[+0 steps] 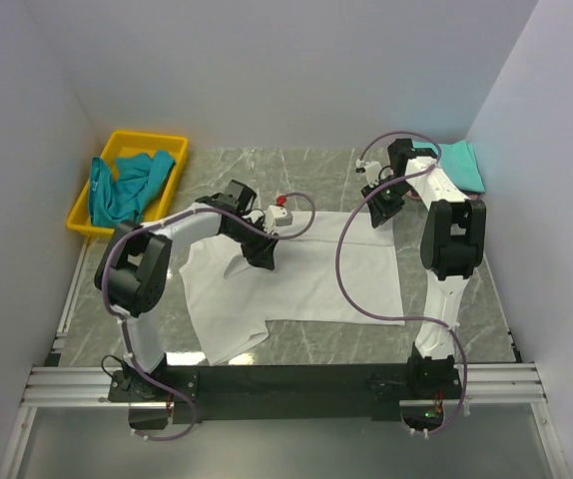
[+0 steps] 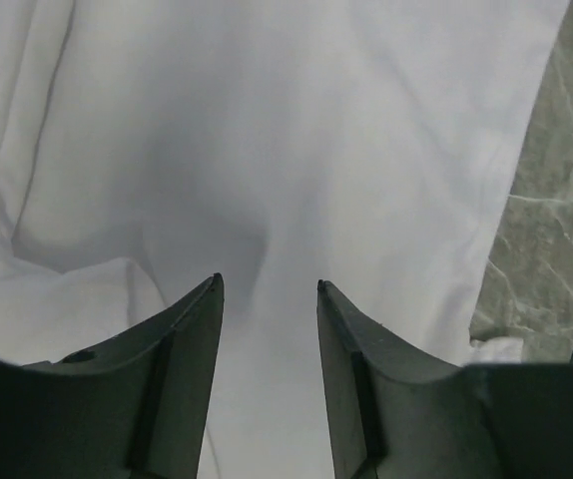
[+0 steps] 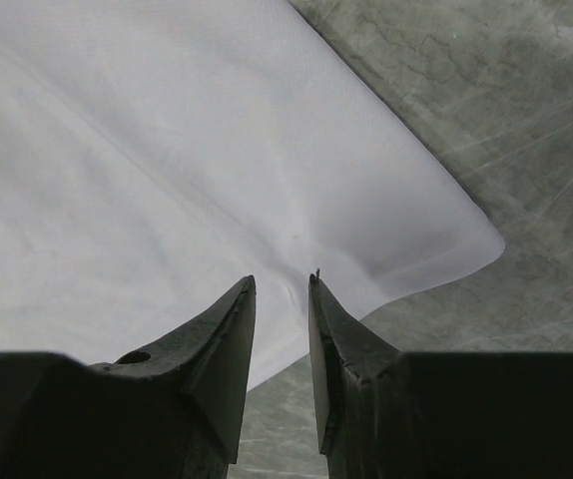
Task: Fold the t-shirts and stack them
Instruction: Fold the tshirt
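— Black fingers point(image 2: 182, 379) fill the bottom of the left wrist view. They belong to the left end effector point(image 2: 267, 284) and stand apart, tips down on the white t-shirt point(image 2: 267, 120), with a shallow shadowed fold running up between them.

— Is any cloth caught?

— Can't say. The undersides of the tips are hidden, so all I can see is that they're apart.

— And the right end effector point(image 3: 282, 279)?

— Its fingers are a narrow gap apart at the shirt's edge, just beside a rounded corner. There's a small pucker at one tip, but I cannot tell whether they clamp the cloth.

— Where does the shirt lie?

— Spread on the grey marbled counter point(image 1: 296, 165), between the two arms, one sleeve pointing toward the bases. The left arm point(image 1: 187, 225) covers part of its far edge, so the neck is hidden. A purple cable point(image 1: 338, 264) loops across its right half.

— Other shirts?

— A teal t-shirt point(image 1: 127, 190) is crumpled in the yellow tray point(image 1: 152, 138) at the far left, draped over its rim. A folded teal t-shirt point(image 1: 463, 162) lies in the far right corner, partly behind the right arm point(image 1: 451, 235).
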### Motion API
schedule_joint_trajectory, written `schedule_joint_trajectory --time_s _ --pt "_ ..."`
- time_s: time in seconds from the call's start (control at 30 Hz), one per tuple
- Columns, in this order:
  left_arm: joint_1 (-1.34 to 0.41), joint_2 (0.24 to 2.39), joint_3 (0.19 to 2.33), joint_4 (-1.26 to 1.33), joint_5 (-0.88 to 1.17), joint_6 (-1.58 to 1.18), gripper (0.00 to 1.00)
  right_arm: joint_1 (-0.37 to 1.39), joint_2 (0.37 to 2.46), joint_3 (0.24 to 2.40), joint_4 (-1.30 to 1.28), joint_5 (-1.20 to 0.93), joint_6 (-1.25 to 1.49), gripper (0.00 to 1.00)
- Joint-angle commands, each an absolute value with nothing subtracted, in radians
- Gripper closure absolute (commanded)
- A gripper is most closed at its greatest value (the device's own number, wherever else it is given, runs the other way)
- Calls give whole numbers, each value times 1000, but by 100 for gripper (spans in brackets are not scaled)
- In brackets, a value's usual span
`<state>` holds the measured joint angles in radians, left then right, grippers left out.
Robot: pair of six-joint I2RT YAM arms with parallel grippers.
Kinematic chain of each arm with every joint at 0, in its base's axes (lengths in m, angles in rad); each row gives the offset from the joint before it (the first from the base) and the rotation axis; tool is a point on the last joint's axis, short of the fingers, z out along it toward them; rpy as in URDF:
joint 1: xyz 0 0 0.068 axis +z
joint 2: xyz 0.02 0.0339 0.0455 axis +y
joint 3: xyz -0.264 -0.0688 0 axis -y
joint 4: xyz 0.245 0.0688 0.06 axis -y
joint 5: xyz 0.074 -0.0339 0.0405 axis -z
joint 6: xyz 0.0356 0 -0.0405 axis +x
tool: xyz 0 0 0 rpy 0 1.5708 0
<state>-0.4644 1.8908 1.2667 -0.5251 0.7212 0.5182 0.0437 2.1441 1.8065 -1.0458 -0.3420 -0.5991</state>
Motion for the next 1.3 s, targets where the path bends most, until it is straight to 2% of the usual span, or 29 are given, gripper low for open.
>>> schedule_joint_trajectory --time_s 0.0,0.13,0.17,0.27,0.3,0.57,0.77,1.0,1.13,1.2,1.23,1.27 --pt "-440 1780 1275 -566 752 562 52 49 2131 1852 -1062 -353 -586 65" --pt "-315 1741 1307 -535 795 497 53 52 2138 1867 -1037 -350 -558 68" --pt "-292 1744 1313 -513 778 445 54 52 2141 1873 -1029 -345 -531 72" --pt "-203 1770 1327 -391 642 335 56 63 2164 1904 -986 -298 -471 78" --pt "-189 1805 1350 -371 533 313 58 67 2183 1922 -977 -282 -459 80" --pt "-106 2009 1479 -344 269 172 60 113 2296 1991 -969 -91 -394 80" --pt "-77 2095 1506 -367 200 149 62 155 2379 2002 -950 43 -407 79" --pt "-61 2204 1621 -412 166 126 60 166 2509 2262 -988 175 -396 75" --pt "-48 2252 1718 -425 236 112 56 166 2540 2298 -934 196 -408 74" --pt "-41 2238 1752 -419 335 117 50 167 2488 2255 -876 204 -403 70" --pt "-40 2227 1767 -445 375 129 48 167 2464 2243 -874 189 -408 62" --pt "-40 2215 1796 -460 408 129 47 167 2397 2232 -873 149 -410 59"
